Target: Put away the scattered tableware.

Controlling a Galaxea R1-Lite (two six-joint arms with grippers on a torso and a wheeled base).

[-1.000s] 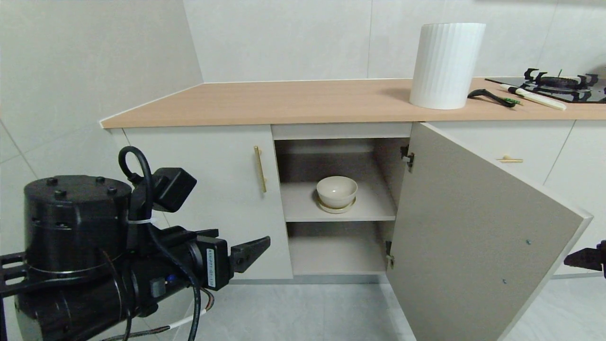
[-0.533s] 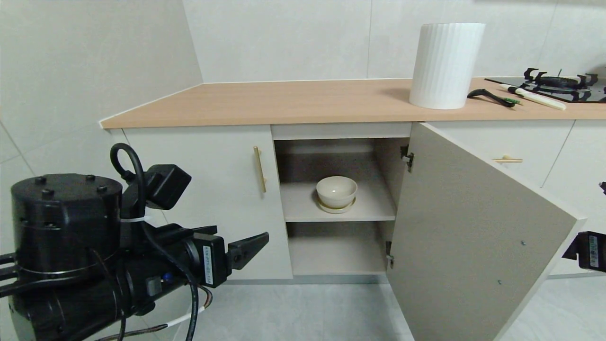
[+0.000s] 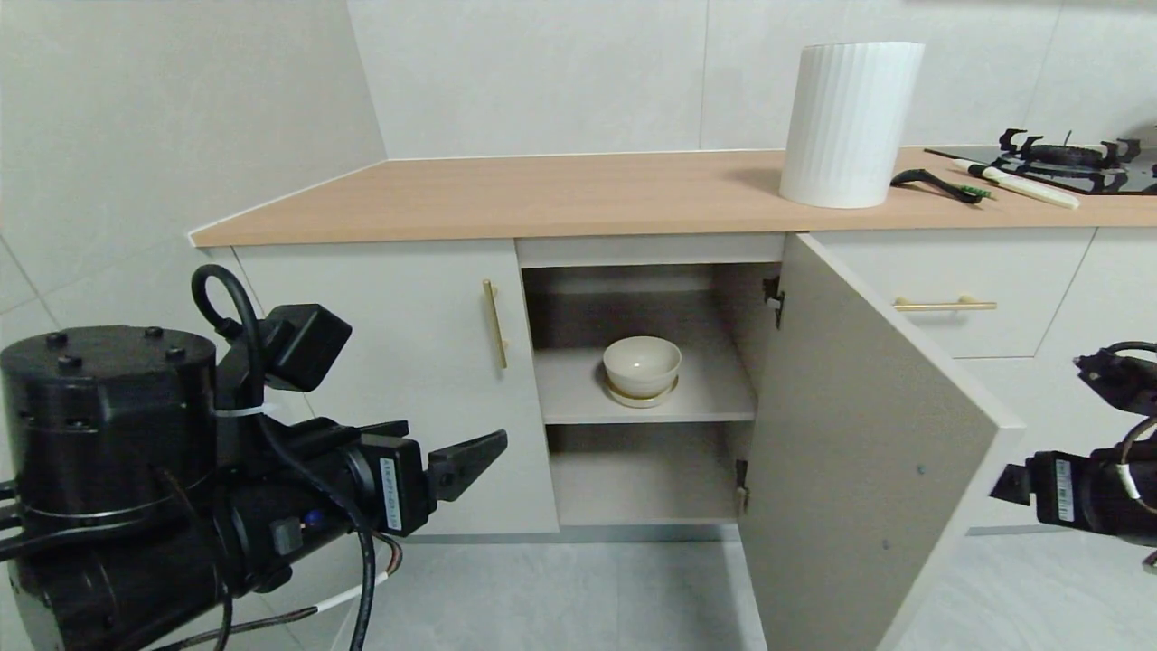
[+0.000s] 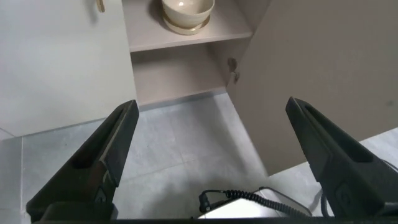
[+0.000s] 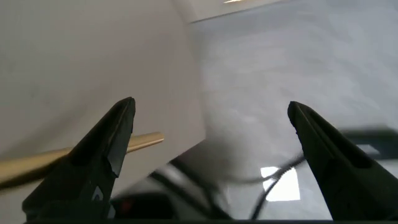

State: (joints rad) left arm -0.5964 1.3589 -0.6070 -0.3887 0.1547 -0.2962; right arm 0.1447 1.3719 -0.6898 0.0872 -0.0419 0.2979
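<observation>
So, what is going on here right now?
A two-armed robot is closing the door of a kitchen cabinet. A bowl already sits on a small plate on the upper shelf. The cabinet door stands half open. The right gripper, open, is at the door's outer side near its gold handle. The left gripper, open and empty, hovers low in front of the cabinet.
</observation>
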